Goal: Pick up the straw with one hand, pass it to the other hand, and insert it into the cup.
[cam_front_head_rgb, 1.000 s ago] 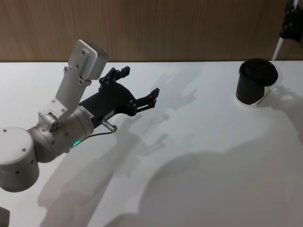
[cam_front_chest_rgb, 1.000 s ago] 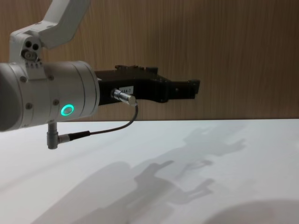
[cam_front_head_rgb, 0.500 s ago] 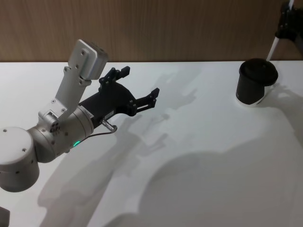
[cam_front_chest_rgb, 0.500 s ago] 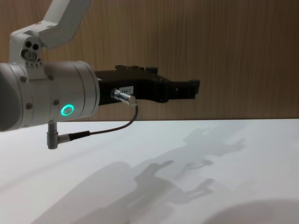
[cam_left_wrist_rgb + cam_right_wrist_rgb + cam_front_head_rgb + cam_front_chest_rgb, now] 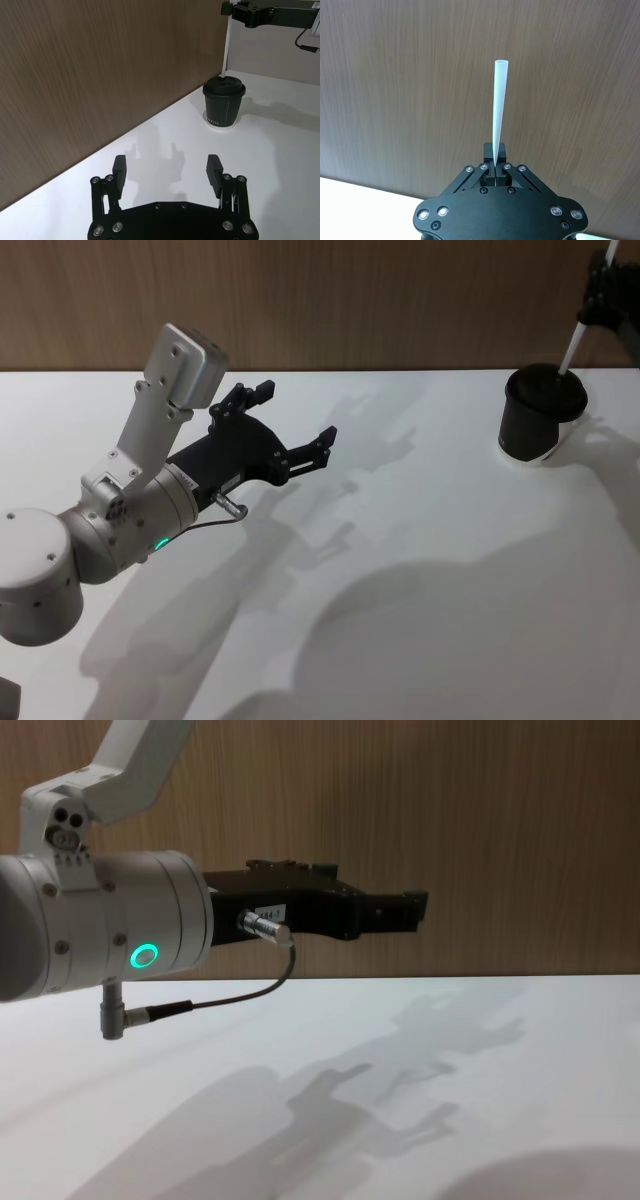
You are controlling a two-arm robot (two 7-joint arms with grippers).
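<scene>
1. Straw (image 5: 567, 348): thin white tube, near upright w/ slight tilt, pinched in my right gripper (image 5: 597, 302) above the cup, lower tip at the lid.
2. Cup (image 5: 540, 414): black, lidded, upright on white table, far right side.
3. My left gripper (image 5: 293, 422): fingers spread, holding nothing, well apart from cup.

The place looks like a robot test room or a small lab, not a home. The bench (image 5: 420, 570) is a plain white surface, and the only ordinary object on it is one black paper cup (image 5: 540, 415) with a lid. Behind the bench stands a flat wall (image 5: 380, 300) of brown wood-pattern panel. A silver robot arm (image 5: 100, 935) with a glowing green ring and a black cable (image 5: 240, 995) reaches over the bench.
</scene>
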